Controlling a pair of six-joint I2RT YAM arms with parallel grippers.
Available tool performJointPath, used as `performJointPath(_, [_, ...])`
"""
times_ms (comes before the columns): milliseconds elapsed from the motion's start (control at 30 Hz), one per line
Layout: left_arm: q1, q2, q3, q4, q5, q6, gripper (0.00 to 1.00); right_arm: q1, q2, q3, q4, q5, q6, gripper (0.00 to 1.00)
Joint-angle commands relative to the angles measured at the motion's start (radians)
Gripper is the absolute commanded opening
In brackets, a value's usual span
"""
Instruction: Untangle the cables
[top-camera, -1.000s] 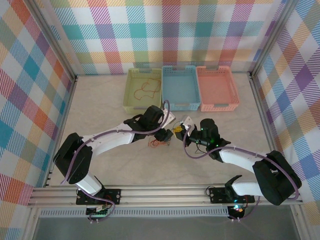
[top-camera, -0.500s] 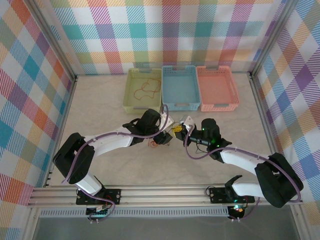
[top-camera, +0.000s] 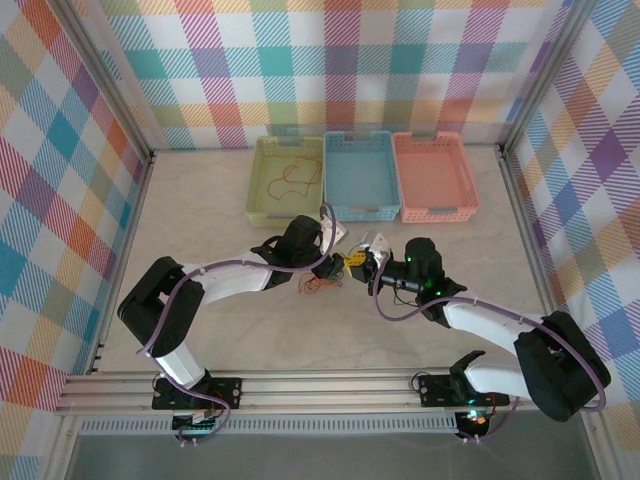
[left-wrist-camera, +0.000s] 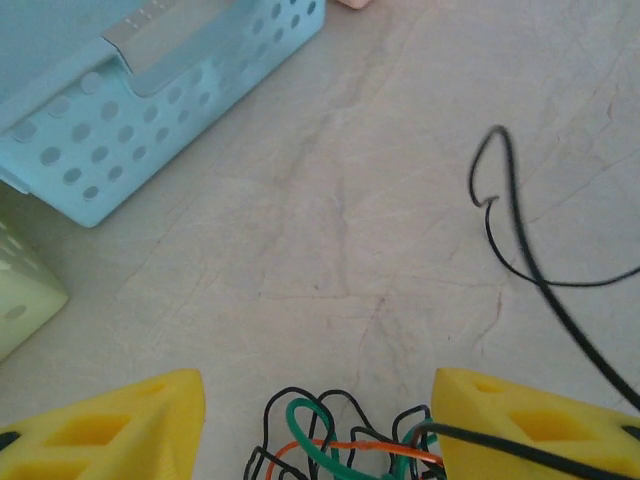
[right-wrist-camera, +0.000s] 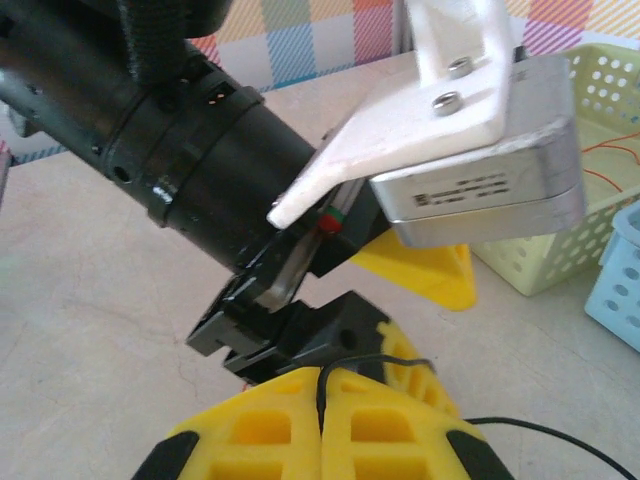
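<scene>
Far left: lime basket (top-camera: 256, 182) with one orange-red cable (top-camera: 293, 178) lying inside, apart from the rest. Centre of desk (top-camera: 200, 200): left end effector (left-wrist-camera: 318, 392), brought closer to its partner over the last second, jaws open but narrowing astride the tangle (left-wrist-camera: 340, 445) of black, green and orange cables. Just right: right end effector (right-wrist-camera: 322, 385), closed throughout, pinching the black cable (left-wrist-camera: 527, 250). Judged: tangle about to be gripped for pulling a strand free; separation not yet done.

pastel plaid walls (top-camera: 330, 60) enclose a pale marbled tabletop (top-camera: 200, 220), evenly lit.
</scene>
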Motion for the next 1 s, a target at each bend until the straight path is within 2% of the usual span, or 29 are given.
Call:
performJointPath(0, [-0.002, -0.001, -0.007, 0.059, -0.033, -0.027, 0.61, 0.001, -0.021, 0.014, -0.012, -0.101, 0.005, 0.00])
performJointPath(367, [-0.017, -0.019, -0.028, 0.080, -0.082, -0.033, 0.58, 0.016, -0.003, 0.064, -0.083, -0.297, -0.018, 0.00])
performJointPath(667, [-0.017, -0.034, -0.043, 0.092, -0.095, -0.039, 0.58, 0.030, -0.009, 0.101, -0.145, -0.381, -0.029, 0.00])
performJointPath(967, [-0.017, -0.037, -0.045, 0.089, -0.088, -0.042, 0.57, 0.057, -0.083, 0.150, -0.264, -0.524, -0.067, 0.00])
